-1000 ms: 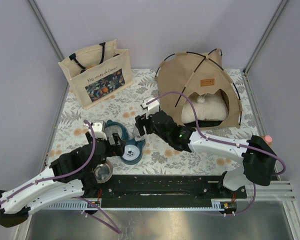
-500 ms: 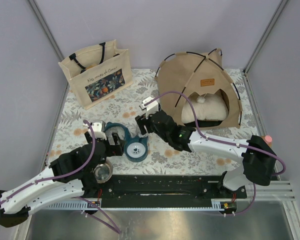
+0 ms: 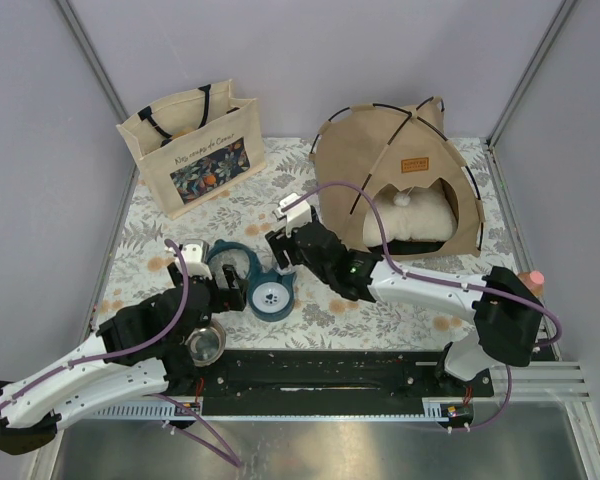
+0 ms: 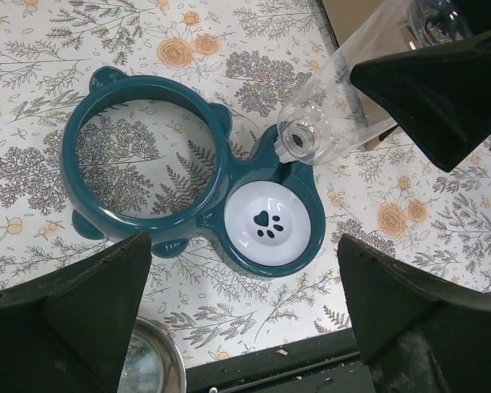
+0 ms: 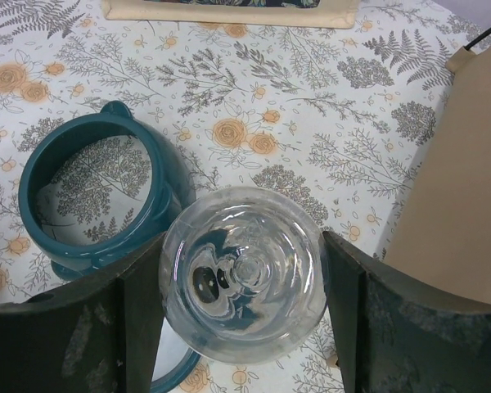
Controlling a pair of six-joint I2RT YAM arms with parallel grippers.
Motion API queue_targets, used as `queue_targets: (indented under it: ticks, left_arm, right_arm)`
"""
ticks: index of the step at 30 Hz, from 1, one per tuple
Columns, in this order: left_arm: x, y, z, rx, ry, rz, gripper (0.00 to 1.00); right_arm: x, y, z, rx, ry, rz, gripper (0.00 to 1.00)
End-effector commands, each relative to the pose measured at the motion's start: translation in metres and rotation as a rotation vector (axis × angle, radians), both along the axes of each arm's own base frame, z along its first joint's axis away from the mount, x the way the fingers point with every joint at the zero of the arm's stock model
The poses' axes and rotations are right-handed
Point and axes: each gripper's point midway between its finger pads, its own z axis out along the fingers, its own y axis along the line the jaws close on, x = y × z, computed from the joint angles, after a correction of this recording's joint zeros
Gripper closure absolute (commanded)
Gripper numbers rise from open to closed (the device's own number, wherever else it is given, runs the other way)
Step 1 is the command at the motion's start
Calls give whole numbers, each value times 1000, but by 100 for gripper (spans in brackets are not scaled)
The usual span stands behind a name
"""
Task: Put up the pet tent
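The pet tent (image 3: 380,160), tan fabric on thin black poles, stands at the back right with its arched doorway facing the front; its tan wall (image 5: 466,164) fills the right edge of the right wrist view. My right gripper (image 3: 285,243) (image 5: 243,272) is shut on a clear plastic bottle (image 5: 243,274) (image 4: 340,110), which is tilted with its neck over the rim of a teal two-ring bowl stand (image 3: 242,262) (image 4: 217,160). My left gripper (image 3: 230,285) (image 4: 241,246) hangs open above that stand, over its white paw-print bowl (image 4: 270,225), holding nothing.
A beige tote bag (image 3: 195,150) with a floral print stands at the back left. A cream pillow (image 3: 410,220) lies inside the tent. A steel bowl (image 3: 206,343) (image 4: 151,368) sits by the black rail at the table's near edge.
My right gripper has barely moved and still holds the bottle beside the white bowl. The left arm has not moved.
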Motion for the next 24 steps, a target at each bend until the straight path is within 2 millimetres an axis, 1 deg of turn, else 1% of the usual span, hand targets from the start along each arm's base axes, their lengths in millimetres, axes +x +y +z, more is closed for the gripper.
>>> queue_targets:
  ticks: [1, 3, 6, 8, 10, 11, 12, 15, 17, 21, 23, 24]
  left_arm:
    - [5, 0, 18, -35, -39, 21, 1]
    - [5, 1, 18, -35, -43, 23, 1]
    - [5, 3, 21, -40, -48, 29, 1]
    - [5, 3, 23, -43, -54, 31, 1]
    - [6, 5, 26, -45, -62, 34, 1]
    - [6, 5, 27, -46, -65, 35, 1]
    - [6, 6, 29, -45, -68, 35, 1]
    - [5, 7, 31, -44, -70, 34, 1]
    - [5, 8, 33, -43, -71, 36, 1]
    - [5, 11, 34, -43, -75, 40, 1]
    - [4, 12, 36, -46, -77, 41, 1]
    - [4, 13, 37, -48, -79, 43, 1]
  right_arm:
    - [-14, -1, -47, -134, 58, 8, 34]
    - [-17, 3, -47, -154, 40, 26, 25]
    - [-17, 6, -40, -154, 37, 28, 16]
    - [-15, 9, -28, -140, 34, 23, 14]
    - [-16, 9, -24, -169, 52, 25, 14]
    - [-15, 11, -18, -163, 49, 25, 13]
    - [-16, 11, -18, -179, 59, 30, 12]
    - [-16, 12, -10, -182, 74, 26, 4]
    - [-18, 10, 0, -166, 76, 24, 0]
    - [-22, 4, 33, -117, 58, 23, 0]
    - [-25, 1, 46, -94, 55, 30, 0]
    - [-28, -3, 57, -77, 53, 33, 1]
